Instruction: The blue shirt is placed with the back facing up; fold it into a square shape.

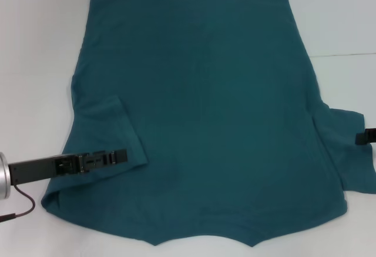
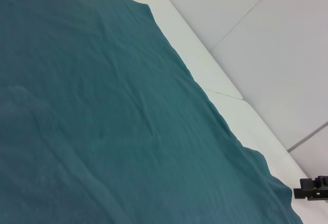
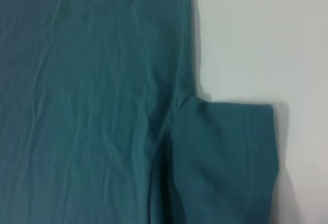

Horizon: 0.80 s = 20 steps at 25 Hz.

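The blue shirt (image 1: 217, 116) lies flat on the white table (image 1: 35, 27), its long axis running top to bottom of the head view, hem at the top, collar at the bottom edge. It is plain dark teal, no writing visible. Its left sleeve is folded inward over the body; the right sleeve lies spread at mid-right. The left end effector (image 1: 120, 156) is above the folded sleeve, lower left; whether it grips cannot be told. The right end effector (image 1: 359, 138) shows at the right edge, state unclear.
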Tool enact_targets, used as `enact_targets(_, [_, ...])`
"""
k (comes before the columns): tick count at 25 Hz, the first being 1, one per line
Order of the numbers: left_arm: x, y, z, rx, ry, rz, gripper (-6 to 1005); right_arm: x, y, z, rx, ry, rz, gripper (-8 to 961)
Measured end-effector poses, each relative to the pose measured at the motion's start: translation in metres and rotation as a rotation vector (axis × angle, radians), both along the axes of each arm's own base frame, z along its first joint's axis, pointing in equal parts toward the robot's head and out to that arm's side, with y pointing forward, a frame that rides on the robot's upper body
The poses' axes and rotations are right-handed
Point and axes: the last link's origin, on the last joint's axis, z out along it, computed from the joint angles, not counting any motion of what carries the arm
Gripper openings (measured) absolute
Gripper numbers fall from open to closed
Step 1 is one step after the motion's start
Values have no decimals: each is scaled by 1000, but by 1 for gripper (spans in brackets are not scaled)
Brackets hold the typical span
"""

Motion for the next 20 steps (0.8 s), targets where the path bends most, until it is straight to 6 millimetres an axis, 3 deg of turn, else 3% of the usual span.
enact_targets(20, [0,3,1,10,3,12,813,-4,9,-14,9,-22,23,812])
